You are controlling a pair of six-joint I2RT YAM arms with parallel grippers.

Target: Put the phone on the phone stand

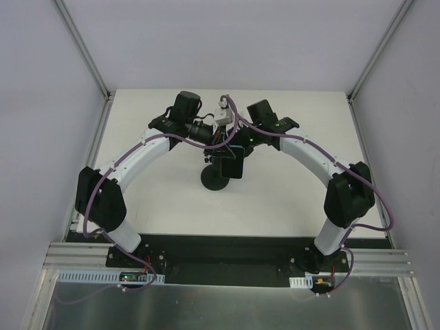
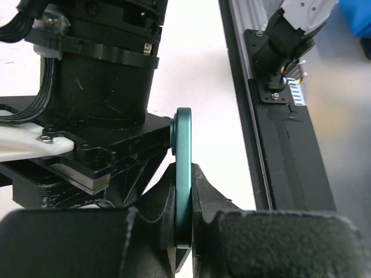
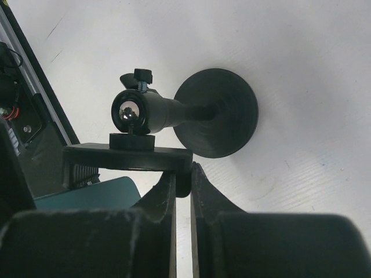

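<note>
The phone (image 1: 231,168) is a flat dark slab with a teal rim, held on edge above the stand's round base (image 1: 214,180) at the table's middle. In the left wrist view my left gripper (image 2: 184,176) is shut on the phone's teal edge (image 2: 184,139). In the right wrist view the phone stand shows its disc base (image 3: 220,113), its stem and ball joint (image 3: 128,110), and its flat clamp head (image 3: 127,157). My right gripper (image 3: 184,174) is shut on the end of that clamp head. The phone's teal back (image 3: 93,194) lies just below the clamp.
Both wrists crowd together over the stand (image 1: 227,134). The right gripper's body (image 2: 98,87) fills the left wrist view beside the phone. A black strip (image 2: 290,150) and metal rail run along the table's near edge, with the right arm's base (image 2: 284,52) on it.
</note>
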